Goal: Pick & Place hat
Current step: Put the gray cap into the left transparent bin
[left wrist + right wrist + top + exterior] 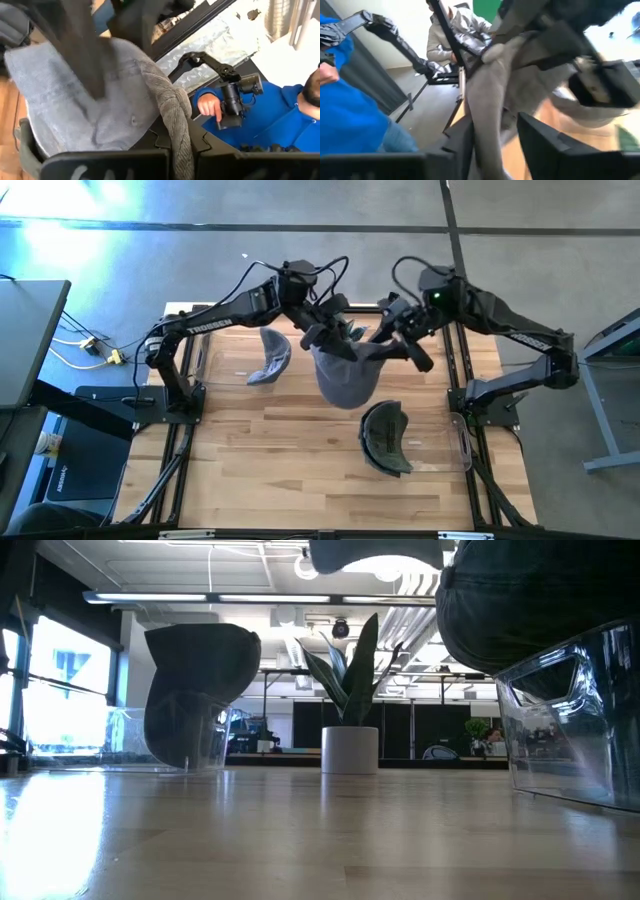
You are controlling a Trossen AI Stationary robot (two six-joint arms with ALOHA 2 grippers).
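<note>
**A:** How far along was the hat job at that point?

**B:** Midway, by my reckoning. A grey hat (pixel 345 375) was off the counter (pixel 290 470), hanging in the air between the two arms near the far middle. Lifted, then, but not yet set anywhere.

**A:** Other hats about?

**B:** Two. A dark cap (pixel 386 438) lay in the clear bin (pixel 462 448) on the right, and another grey cap (pixel 271 357) sat in the clear bin on the left. Which bin the lifted one was meant for, I couldn't say.

**A:** Who had hold of it?

**B:** The left arm, it seemed; the right was letting go. The left end effector (pixel 322 330) reached in from the far left and the right end effector (pixel 392 330) from the far right, meeting over the hat's upper edge. The left wrist view showed grey fabric pinched between that arm's fingers (pixel 107 162); the right wrist view showed a fold of cloth loose between its own opening fingers (pixel 542 137).

**A:** And the arms themselves?

**B:** Both stretched inward, wrists raised and angled down, the hat sagging beneath them.
</note>
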